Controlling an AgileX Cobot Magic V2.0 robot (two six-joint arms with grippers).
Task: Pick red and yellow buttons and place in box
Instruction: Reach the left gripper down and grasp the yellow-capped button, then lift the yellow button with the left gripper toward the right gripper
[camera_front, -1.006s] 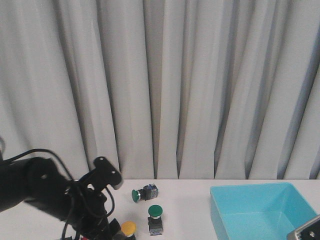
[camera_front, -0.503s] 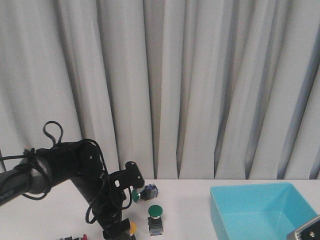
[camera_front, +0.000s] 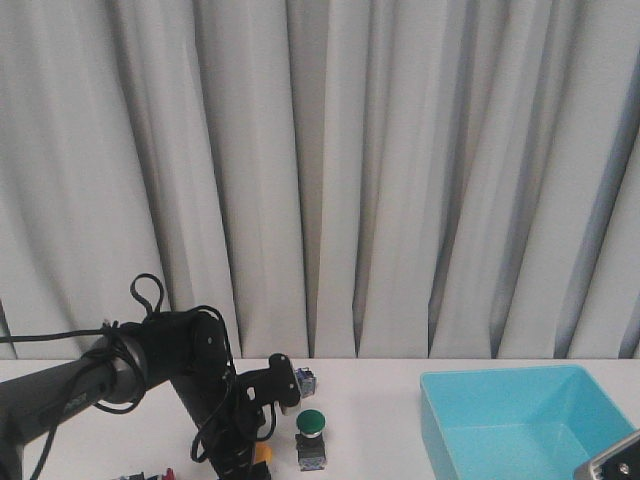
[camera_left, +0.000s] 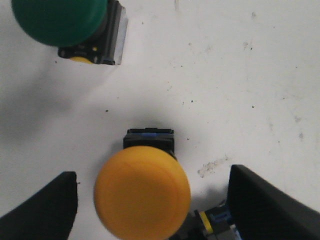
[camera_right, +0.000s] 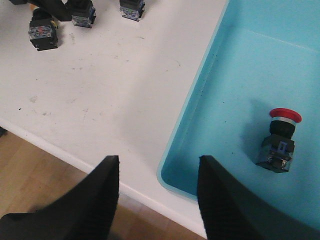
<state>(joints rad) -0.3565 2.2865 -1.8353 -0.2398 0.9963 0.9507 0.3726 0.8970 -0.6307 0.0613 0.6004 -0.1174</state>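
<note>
The yellow button (camera_left: 142, 192) stands upright on the white table, cap up, between the fingers of my left gripper (camera_left: 155, 206), which is open and not touching it. In the front view only a sliver of the yellow button (camera_front: 262, 453) shows beside the left gripper (camera_front: 243, 452). A red button (camera_right: 280, 140) lies inside the cyan box (camera_right: 210, 75). My right gripper (camera_right: 157, 200) is open and empty, above the table's front edge by the box's near corner. The box (camera_front: 520, 425) stands at the right in the front view.
A green button (camera_front: 311, 425) stands just right of the yellow one and also shows in the left wrist view (camera_left: 60, 20). Another button's dark body (camera_left: 215, 225) lies close beside the yellow button, against the gripper's finger (camera_left: 270, 205). Several button bodies (camera_right: 42, 32) show left of the box.
My left arm has moved a little to the right over the table and come down around the yellow button, now hiding the far green button. The right arm has not moved.
</note>
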